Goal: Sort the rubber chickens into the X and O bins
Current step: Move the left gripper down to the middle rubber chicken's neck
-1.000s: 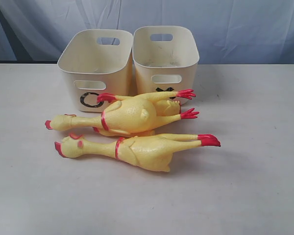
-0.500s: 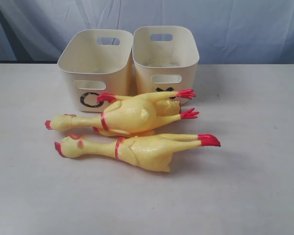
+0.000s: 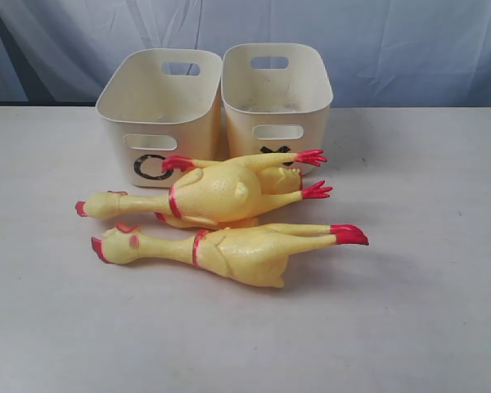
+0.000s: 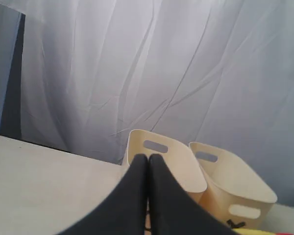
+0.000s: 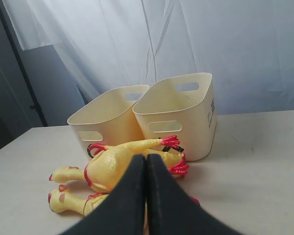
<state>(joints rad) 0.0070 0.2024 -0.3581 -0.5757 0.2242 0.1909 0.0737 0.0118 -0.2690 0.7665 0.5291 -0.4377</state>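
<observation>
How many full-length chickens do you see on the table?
2. The front chicken lies nearest the camera; the rear chicken just behind it, before the bins. Extra red feet behind suggest more pieces, mostly hidden.

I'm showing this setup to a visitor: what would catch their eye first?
The yellow rubber chickens with red feet, heaped in the middle of the table. Just behind them stand two cream tubs side by side: the O bin on the exterior view's left, the X bin on its right.
</observation>
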